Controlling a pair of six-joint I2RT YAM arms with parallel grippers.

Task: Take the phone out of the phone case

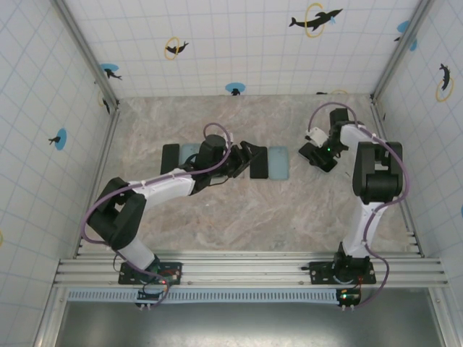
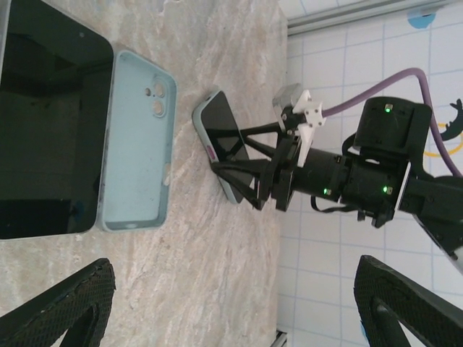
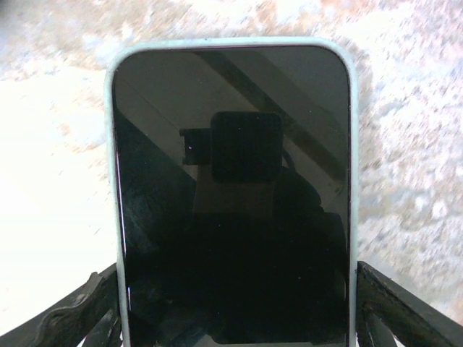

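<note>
Two bare phones (image 1: 258, 160), two empty cases (image 1: 278, 163), and one cased phone (image 3: 231, 195).

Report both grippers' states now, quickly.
Left gripper: open, holding nothing.
Right gripper: closed on the cased phone.

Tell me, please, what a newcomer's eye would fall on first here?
The cased phone, screen up, clasped at both long edges by the right gripper on the right of the table. At centre, an empty light-blue case lies beside a bare black phone, the open left gripper close by.
</note>
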